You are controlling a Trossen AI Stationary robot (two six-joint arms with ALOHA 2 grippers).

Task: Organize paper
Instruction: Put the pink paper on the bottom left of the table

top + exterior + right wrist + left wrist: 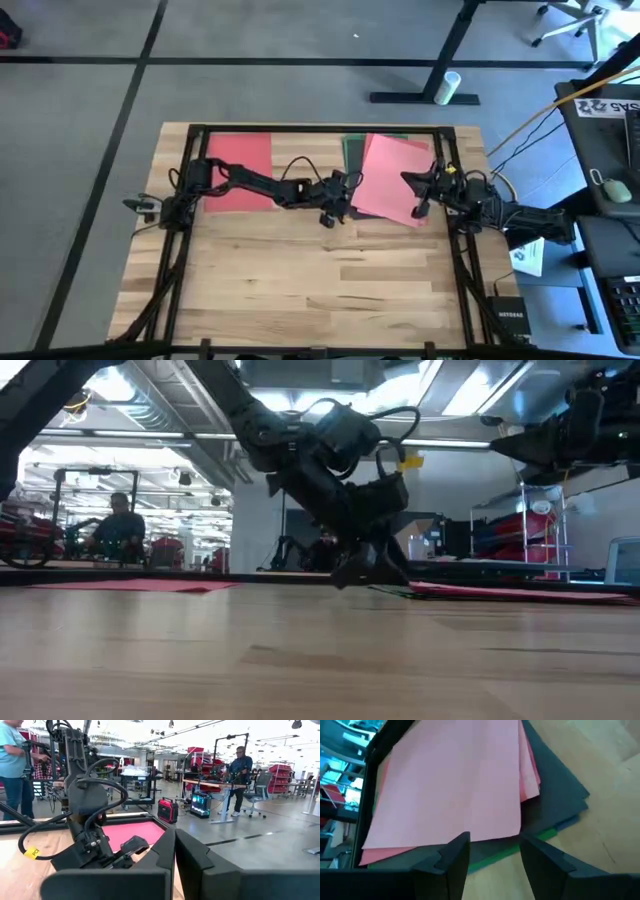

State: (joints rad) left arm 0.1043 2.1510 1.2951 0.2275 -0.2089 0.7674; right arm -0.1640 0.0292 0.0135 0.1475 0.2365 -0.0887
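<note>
A stack of paper lies at the table's far right: pink sheets on top, with dark grey, blue and green edges showing under them. A single red sheet lies flat at the far left. My left gripper is open, tipped down at the stack's near-left corner, its fingers either side of the dark grey and green edges. My right gripper is shut and hangs raised over the stack's right edge. My left gripper reaches down to table level at the stack's near-left corner, slanting down from the table's left. Whether its fingertips touch the paper or the wood, I cannot tell. My right gripper touches nothing.
Black frame rails run along the table's far and side edges, close to the sheets. The near half is bare wood. A white printed sheet and a black box lie off the right side. People stand in the room beyond.
</note>
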